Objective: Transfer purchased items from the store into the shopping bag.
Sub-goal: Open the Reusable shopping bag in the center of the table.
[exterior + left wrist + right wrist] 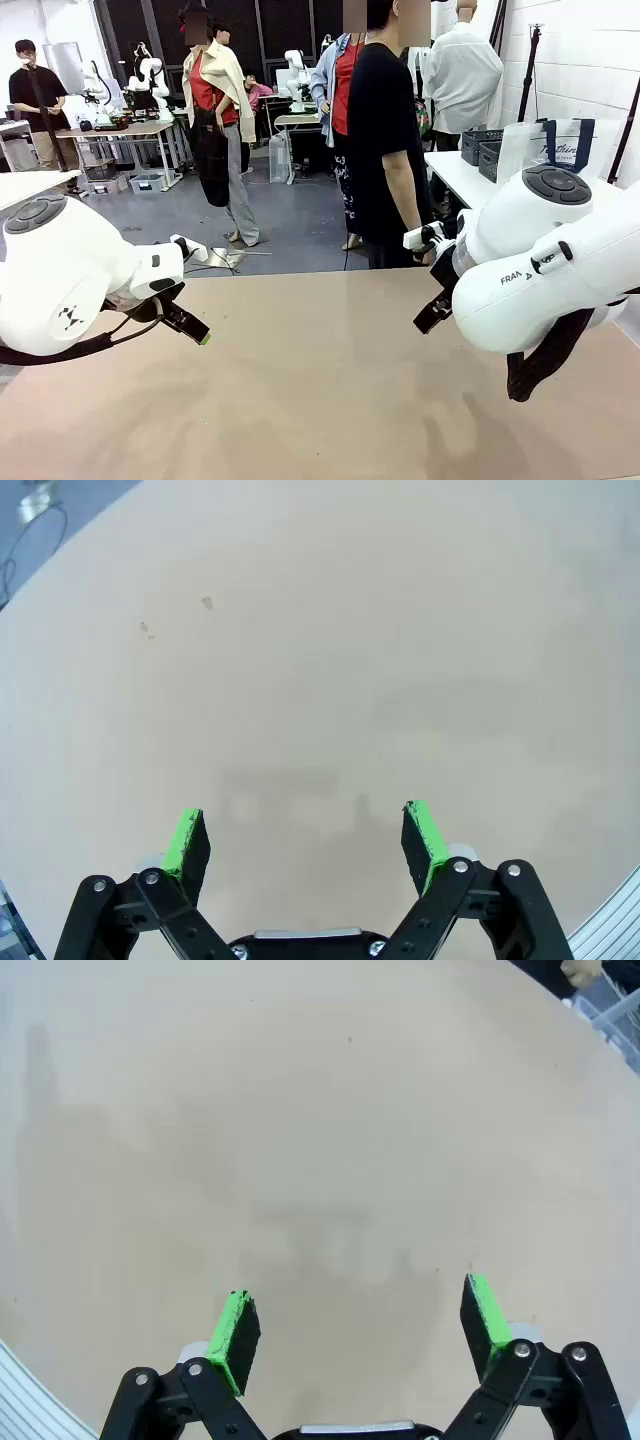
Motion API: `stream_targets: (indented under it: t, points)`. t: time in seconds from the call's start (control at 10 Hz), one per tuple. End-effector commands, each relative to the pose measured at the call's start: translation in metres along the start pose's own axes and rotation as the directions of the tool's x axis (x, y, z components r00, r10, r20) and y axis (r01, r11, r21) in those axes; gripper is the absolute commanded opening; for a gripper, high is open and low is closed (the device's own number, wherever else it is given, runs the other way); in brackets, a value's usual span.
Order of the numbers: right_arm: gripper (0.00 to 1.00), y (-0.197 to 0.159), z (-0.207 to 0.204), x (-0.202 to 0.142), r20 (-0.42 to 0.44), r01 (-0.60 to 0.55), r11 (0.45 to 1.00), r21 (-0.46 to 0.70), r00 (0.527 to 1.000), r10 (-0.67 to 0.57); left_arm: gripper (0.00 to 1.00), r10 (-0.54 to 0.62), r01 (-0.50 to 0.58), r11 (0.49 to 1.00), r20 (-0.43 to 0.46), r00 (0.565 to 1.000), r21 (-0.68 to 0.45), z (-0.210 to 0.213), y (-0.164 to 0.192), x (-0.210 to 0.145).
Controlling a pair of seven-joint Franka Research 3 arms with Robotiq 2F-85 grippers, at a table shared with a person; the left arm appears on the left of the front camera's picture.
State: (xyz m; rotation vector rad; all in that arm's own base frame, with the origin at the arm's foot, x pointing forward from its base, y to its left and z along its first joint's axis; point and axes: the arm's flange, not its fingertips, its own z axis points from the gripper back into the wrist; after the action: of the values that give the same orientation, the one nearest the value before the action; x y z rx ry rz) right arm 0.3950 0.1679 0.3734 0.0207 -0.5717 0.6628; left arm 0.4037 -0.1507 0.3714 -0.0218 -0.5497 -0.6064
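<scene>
My left gripper (305, 840) is open over the bare tan tabletop (330, 650), with nothing between its green pads. In the front view it hangs low at the left (195, 328). My right gripper (360, 1325) is open as well, and nothing lies between its pads; in the front view it shows at the right (432, 312). The shopping bag (557, 148), translucent white with navy handles, stands on a white side table at the back right. Beside it sits the store (484, 148), a dark grey perforated basket. The purchased items are out of view.
A person in a black shirt (385, 140) stands at the table's far edge, right of centre. The white side table (455, 175) lies behind my right arm. Other people and work tables are farther back in the room.
</scene>
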Motion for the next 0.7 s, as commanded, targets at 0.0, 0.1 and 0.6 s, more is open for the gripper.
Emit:
stream_targets:
  t: [0.0, 0.1, 0.6]
  points:
    - [1.00, 0.0000, 0.0000, 0.0000, 0.000, 0.000, 1.000, 0.000, 1.000, 0.000, 1.00, 0.000, 0.000, 1.000, 0.000, 1.000, 0.000, 0.0001, 0.0000, 0.0000]
    - [1.00, 0.0000, 0.0000, 0.0000, 0.000, 0.000, 1.000, 0.000, 1.000, 0.000, 1.00, 0.000, 0.000, 1.000, 0.000, 1.000, 0.000, 0.0001, 0.0000, 0.0000]
    - [1.00, 0.0000, 0.0000, 0.0000, 0.000, 0.000, 1.000, 0.000, 1.000, 0.000, 1.00, 0.000, 0.000, 1.000, 0.000, 1.000, 0.000, 0.0001, 0.0000, 0.0000]
